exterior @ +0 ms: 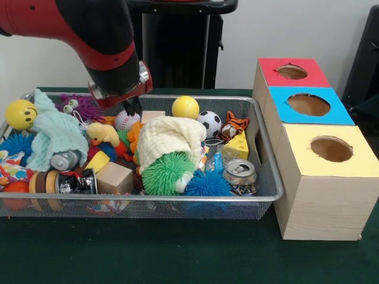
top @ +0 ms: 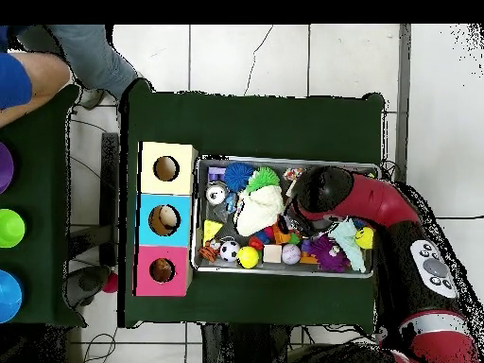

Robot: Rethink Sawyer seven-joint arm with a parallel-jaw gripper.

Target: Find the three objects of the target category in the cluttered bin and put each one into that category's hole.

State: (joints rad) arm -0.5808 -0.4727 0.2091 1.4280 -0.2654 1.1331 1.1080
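Note:
A wire mesh bin (exterior: 269, 177) holds a heap of toys. My gripper (exterior: 132, 109) reaches down into its back middle, right above a baseball (exterior: 125, 120); its jaws are closed. Close by lie a yellow ball (exterior: 185, 107), a soccer ball (exterior: 208, 122), a smiley ball (exterior: 21, 113), a rubber duck (exterior: 102, 133) and a wooden block (exterior: 114, 177). Right of the bin stand three boxes with holes: red (exterior: 291, 71), blue (exterior: 308, 105), yellow (exterior: 331, 149). From overhead, my arm (top: 326, 194) covers the gripper over the bin (top: 284, 272).
A cream cloth (exterior: 172, 136) drapes a green spiky ball (exterior: 166, 173); a mint cloth (exterior: 56, 133) lies at the left. A crushed can (exterior: 240, 171), cheese wedge (exterior: 238, 145) and tiger toy (exterior: 233, 125) sit near the boxes. A person's leg (top: 95, 57) shows at the overhead view's top left.

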